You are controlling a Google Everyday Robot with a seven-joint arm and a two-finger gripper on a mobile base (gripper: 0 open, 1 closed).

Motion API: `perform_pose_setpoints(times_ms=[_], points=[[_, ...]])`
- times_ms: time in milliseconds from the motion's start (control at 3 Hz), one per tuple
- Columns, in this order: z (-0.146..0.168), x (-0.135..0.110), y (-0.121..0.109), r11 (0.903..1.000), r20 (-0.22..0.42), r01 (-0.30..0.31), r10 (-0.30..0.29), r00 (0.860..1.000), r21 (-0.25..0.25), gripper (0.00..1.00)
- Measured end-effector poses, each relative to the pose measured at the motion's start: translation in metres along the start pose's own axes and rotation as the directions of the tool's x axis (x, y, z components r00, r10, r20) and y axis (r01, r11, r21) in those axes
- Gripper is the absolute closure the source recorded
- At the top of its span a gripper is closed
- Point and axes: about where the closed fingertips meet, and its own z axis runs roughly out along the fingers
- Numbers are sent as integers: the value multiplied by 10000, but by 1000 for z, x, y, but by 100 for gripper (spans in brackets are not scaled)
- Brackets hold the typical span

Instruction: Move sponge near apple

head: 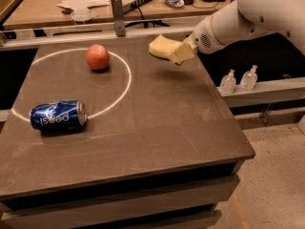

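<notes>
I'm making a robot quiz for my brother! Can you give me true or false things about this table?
1. The gripper holds the sponge above the table. True.
2. The apple sits inside the white ring. True.
3. The Pepsi can stands upright. False: it lies on its side.
4. The sponge touches the apple. False: they are apart, with the sponge to the apple's right.
</notes>
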Motion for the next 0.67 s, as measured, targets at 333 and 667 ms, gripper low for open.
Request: perform_pose_setpoints(times_ms=[333, 667], points=[[32, 2, -10, 9969, 50, -638, 636, 9980, 451, 100], [63, -5, -7, 9956, 144, -884, 880, 9960, 301, 100]])
